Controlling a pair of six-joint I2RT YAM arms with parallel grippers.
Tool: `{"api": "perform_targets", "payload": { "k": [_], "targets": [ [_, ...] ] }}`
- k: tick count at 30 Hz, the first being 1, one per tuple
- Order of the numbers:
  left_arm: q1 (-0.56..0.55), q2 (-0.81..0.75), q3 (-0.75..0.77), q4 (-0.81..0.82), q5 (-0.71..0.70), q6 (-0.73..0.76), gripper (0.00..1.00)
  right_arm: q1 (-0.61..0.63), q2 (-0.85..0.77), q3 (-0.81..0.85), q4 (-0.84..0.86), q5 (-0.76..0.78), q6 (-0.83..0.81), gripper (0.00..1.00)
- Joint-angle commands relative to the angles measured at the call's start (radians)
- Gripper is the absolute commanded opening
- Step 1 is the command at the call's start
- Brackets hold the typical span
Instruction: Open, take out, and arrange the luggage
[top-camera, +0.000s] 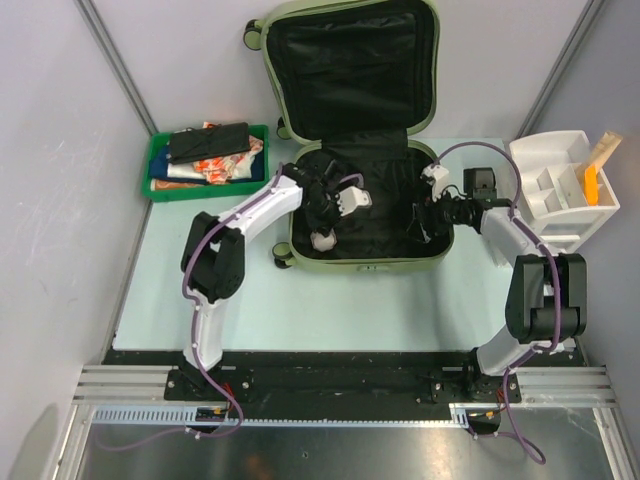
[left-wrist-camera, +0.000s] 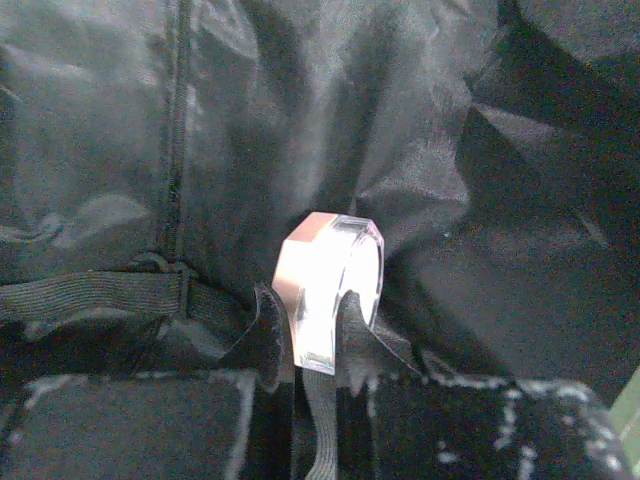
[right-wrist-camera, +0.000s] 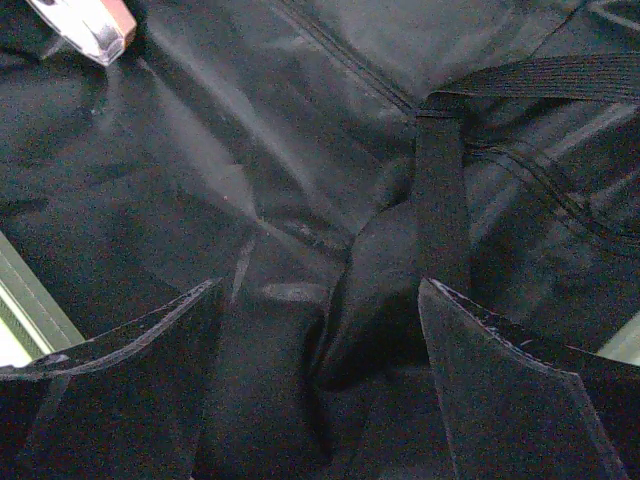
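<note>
The pale olive luggage (top-camera: 365, 263) lies open on the table, its lid up at the back and the black lining showing. My left gripper (top-camera: 342, 203) is inside the lower half, shut on a small clear box with a pinkish side (left-wrist-camera: 330, 265); in the left wrist view the gripper (left-wrist-camera: 310, 305) pinches the box's lower edge. The same box (top-camera: 325, 240) also shows in the right wrist view (right-wrist-camera: 90, 25). My right gripper (top-camera: 424, 215) is open and empty over the lining (right-wrist-camera: 320, 290), next to a black elastic strap (right-wrist-camera: 440, 190).
A green tray (top-camera: 150, 178) with a flat black item and packets stands at the back left. A white compartmented organizer (top-camera: 560, 237) with an orange item stands at the right. The luggage's green front wall (right-wrist-camera: 20, 300) is close to my right gripper.
</note>
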Motion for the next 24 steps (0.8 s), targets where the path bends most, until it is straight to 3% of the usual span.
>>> {"api": "perform_targets", "payload": {
  "k": [1, 9, 10, 12, 19, 24],
  "targets": [
    [0.012, -0.113, 0.073, 0.014, 0.077, 0.022, 0.00, -0.018, -0.060, 0.033, 0.038, -0.009, 0.052, 0.82],
    [0.021, -0.159, 0.088, 0.040, 0.117, 0.037, 0.00, -0.013, -0.080, 0.032, 0.103, -0.047, 0.113, 0.84],
    [0.023, -0.162, 0.100, 0.046, 0.126, 0.022, 0.00, -0.013, -0.091, 0.032, 0.117, -0.061, 0.127, 0.86],
    [0.023, -0.164, 0.151, 0.056, 0.149, 0.014, 0.00, -0.009, -0.100, 0.032, 0.169, -0.134, 0.154, 0.99],
    [0.024, -0.197, 0.249, 0.068, 0.325, 0.001, 0.00, 0.063, -0.109, 0.032, 0.455, -0.297, 0.259, 1.00],
    [0.021, -0.237, 0.256, 0.077, 0.396, 0.016, 0.00, 0.154, -0.106, 0.032, 0.527, -0.319, 0.169, 1.00]
  ]
}}
